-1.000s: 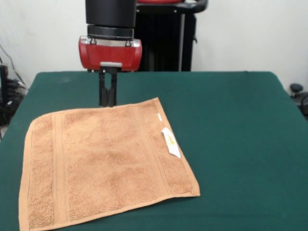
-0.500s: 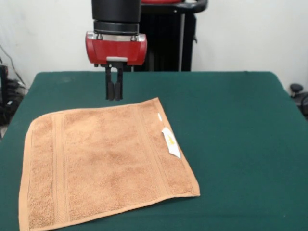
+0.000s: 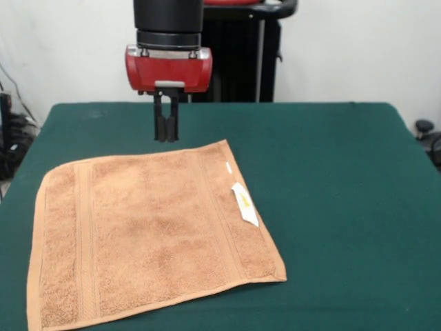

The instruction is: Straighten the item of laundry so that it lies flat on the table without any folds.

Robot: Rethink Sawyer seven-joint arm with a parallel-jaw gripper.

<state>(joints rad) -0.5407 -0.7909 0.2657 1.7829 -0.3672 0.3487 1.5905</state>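
Towel (image 3: 148, 238) first: from my seat at the controls, the front view shows the orange-brown terry square spread flat on the green table (image 3: 344, 179), lying in the left half of the picture and turned a little, so that its far corner points toward the middle of the table and its near left corner runs off the bottom edge. I see no fold or bunched part in it; the surface looks even, with woven bands running along the left side and the right side. A small white label (image 3: 244, 204) sits on the right band, close to the right edge, partly lifted from the cloth, and a tiny white fleck lies just above it. The gripper (image 3: 165, 136) hangs from the red and black arm (image 3: 169, 65) high above the towel, and it is clear of the fabric, with nothing in its grasp. Its two dark fingers (image 3: 160, 124) stand close together, pointing straight down, pressed nearly side to side, so I read them as clenched on nothing. The right half of the table is plain green. That front view is the only one I have for this moment.
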